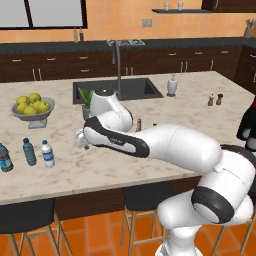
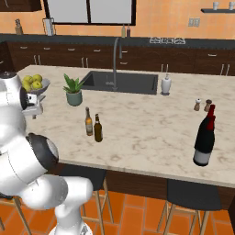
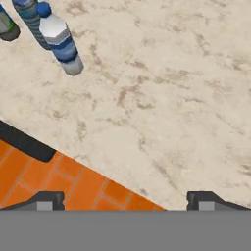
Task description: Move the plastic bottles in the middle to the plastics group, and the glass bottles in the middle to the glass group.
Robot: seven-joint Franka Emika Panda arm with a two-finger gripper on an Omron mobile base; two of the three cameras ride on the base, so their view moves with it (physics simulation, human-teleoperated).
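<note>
The small plastic bottle [image 1: 47, 153] with a blue cap and a blue band stands upright at the counter's left end. It is right beside the plastics group: a blue-tinted bottle [image 1: 29, 151] and a dark bottle with a blue and green label [image 1: 4, 158]. In the hand view the blue-capped bottle [image 3: 62, 43] is at the top left. My gripper [image 3: 125, 203] hangs open and empty above the counter's front edge, to the right of these bottles and apart from them. The amber glass bottle [image 2: 88, 121] and the dark glass bottle [image 2: 97, 128] stand mid-counter. A large black bottle with a red band [image 2: 204, 137] stands far right.
A fruit bowl [image 1: 32, 112] sits behind the plastic bottles, and a potted plant [image 2: 73, 92] stands by the sink [image 2: 121, 81]. A soap dispenser [image 2: 165, 85] and two shakers [image 2: 202, 105] are at the back right. Stools stand under the counter's front edge [image 3: 98, 162].
</note>
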